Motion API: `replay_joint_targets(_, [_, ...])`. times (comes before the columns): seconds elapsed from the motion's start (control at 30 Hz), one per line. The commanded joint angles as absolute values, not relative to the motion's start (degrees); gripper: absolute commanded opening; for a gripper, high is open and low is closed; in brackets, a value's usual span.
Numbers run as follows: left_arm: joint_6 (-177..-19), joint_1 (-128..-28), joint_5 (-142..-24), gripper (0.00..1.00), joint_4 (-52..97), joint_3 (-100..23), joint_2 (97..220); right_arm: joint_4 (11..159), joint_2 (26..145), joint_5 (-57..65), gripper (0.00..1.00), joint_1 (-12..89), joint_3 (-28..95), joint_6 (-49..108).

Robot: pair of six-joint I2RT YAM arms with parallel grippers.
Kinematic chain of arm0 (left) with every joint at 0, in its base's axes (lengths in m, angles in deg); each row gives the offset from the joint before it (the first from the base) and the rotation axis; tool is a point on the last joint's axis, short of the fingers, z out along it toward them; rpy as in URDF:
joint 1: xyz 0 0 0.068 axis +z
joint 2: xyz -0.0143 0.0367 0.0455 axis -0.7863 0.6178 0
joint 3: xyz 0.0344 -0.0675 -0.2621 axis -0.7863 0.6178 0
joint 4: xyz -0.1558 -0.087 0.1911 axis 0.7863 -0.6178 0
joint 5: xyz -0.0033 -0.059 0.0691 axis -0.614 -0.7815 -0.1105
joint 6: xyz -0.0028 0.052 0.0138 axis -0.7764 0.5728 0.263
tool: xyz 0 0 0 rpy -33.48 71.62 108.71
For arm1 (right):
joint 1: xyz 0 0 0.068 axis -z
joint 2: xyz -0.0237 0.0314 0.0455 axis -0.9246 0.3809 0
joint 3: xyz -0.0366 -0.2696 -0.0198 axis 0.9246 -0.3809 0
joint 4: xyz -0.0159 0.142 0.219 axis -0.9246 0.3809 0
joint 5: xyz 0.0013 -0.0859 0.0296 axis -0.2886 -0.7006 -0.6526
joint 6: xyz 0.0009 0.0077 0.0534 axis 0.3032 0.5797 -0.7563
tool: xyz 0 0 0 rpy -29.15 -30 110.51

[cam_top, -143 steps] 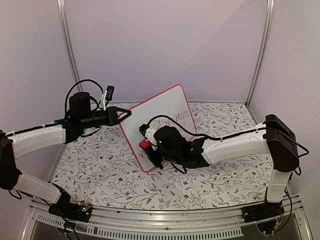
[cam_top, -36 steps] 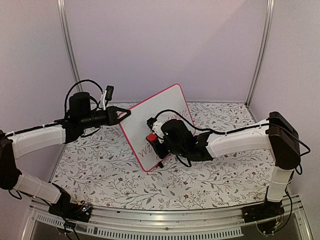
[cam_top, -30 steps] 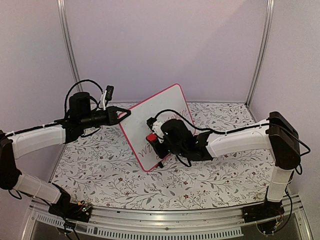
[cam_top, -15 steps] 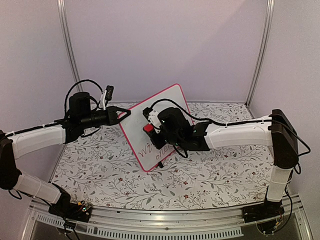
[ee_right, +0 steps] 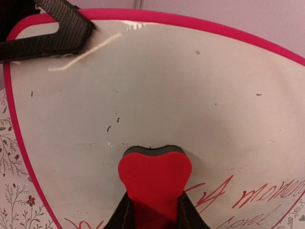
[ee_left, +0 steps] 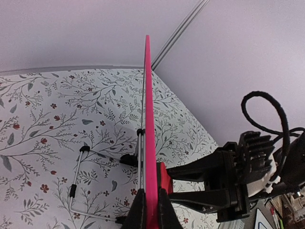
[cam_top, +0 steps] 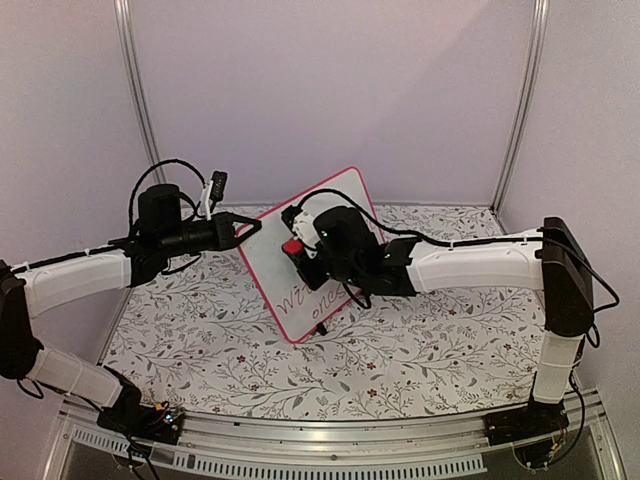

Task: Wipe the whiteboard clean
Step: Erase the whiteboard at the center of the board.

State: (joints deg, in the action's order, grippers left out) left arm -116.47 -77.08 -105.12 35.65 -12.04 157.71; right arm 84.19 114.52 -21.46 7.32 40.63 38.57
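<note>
Whiteboard (ee_right: 190, 95) edge clamped in L pincer (ee_left: 151, 212) — R pincer (ee_right: 153, 207) clamped on red eraser (ee_right: 155, 174), pressed to board.

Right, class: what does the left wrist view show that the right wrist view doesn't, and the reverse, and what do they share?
Left wrist only: the whiteboard edge-on, its wire stand behind it. Right wrist only: the board's face with red writing left on it. Both: the red eraser in the right gripper, against the board, and the floral table.
</note>
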Motion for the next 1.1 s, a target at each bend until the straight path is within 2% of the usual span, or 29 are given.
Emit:
replay_joint_targets(0.0, [-117.8, -78.4, -110.9, 0.00, 37.1, -12.1, 156.4, 82.2, 115.2, -22.0, 0.24, 8.5, 37.3, 37.6])
replay_joint_targets(0.73, [-117.9, -78.4, -111.0, 0.00, 37.3, -12.1, 156.5, 80.3, 112.3, -21.7, 0.24, 8.5, 26.9, 32.5])
replay_joint_targets(1.07, [-118.0, -78.5, -111.1, 0.00, 37.3, -12.1, 156.6, 80.6, 112.6, -22.5, 0.24, 8.5, 29.7, 33.5])
